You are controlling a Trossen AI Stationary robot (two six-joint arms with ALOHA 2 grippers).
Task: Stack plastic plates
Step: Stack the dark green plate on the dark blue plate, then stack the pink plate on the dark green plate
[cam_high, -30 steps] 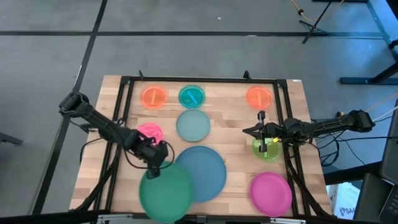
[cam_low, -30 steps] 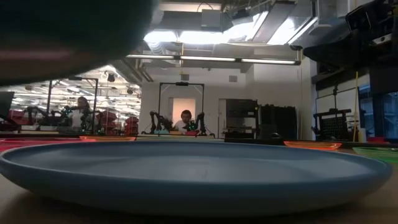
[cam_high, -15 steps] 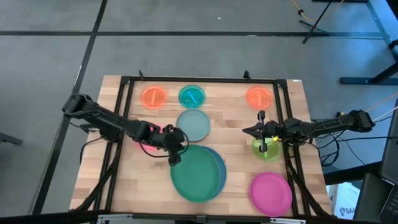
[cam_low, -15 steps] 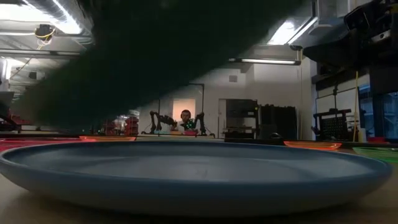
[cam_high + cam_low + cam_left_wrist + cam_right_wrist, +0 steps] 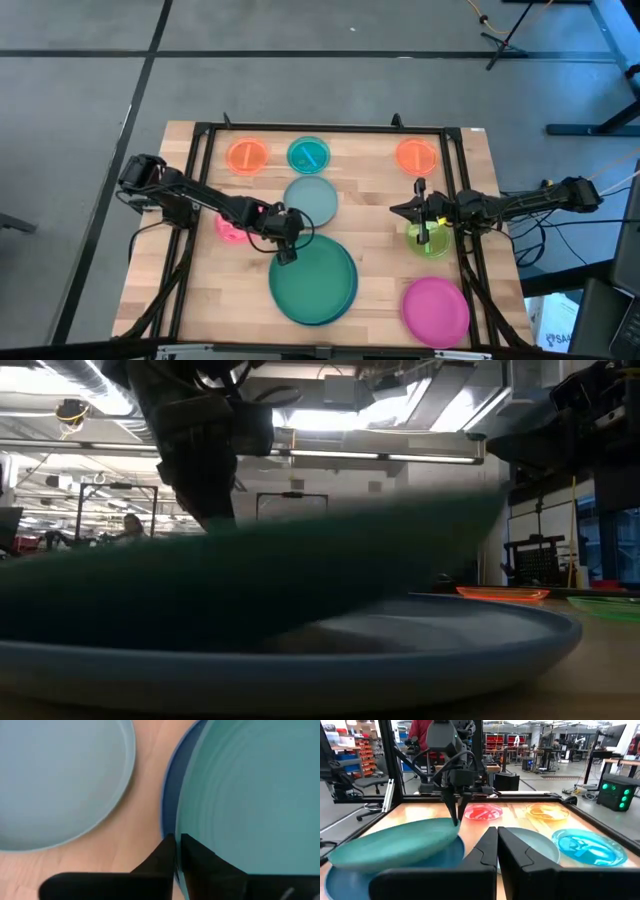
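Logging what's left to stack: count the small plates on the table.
5. Far edge: orange plate, teal plate, second orange plate. Pink plate is partly hidden under the left arm; lime plate lies under the right gripper.

Large green plate [image 5: 314, 280] tilted over blue plate [image 5: 480, 645], others scattered

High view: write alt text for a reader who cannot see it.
The left gripper is letting go of the large green plate over the blue plate at the wooden table's front. The right gripper waits above a lime plate; six more plates lie spread around.
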